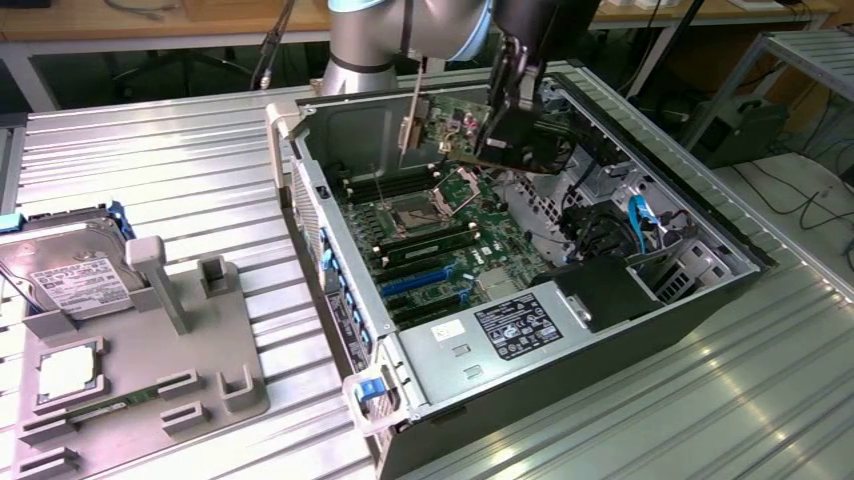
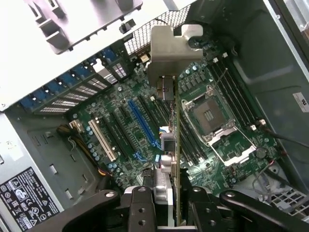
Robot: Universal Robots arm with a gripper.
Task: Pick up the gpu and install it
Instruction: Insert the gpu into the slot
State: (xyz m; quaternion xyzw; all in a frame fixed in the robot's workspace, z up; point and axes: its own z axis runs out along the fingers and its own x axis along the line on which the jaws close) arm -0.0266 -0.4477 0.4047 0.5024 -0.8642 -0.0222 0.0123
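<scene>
Jaws of the gripper clamp the gpu edge-down above the motherboard, at the case's twelve o'clock in the exterior view, seemingly to meet a slot.

A ribbed metal table is recorded. A wooden bench is observed along the far side. Cables are noted on the floor, the exterior view's right.
</scene>
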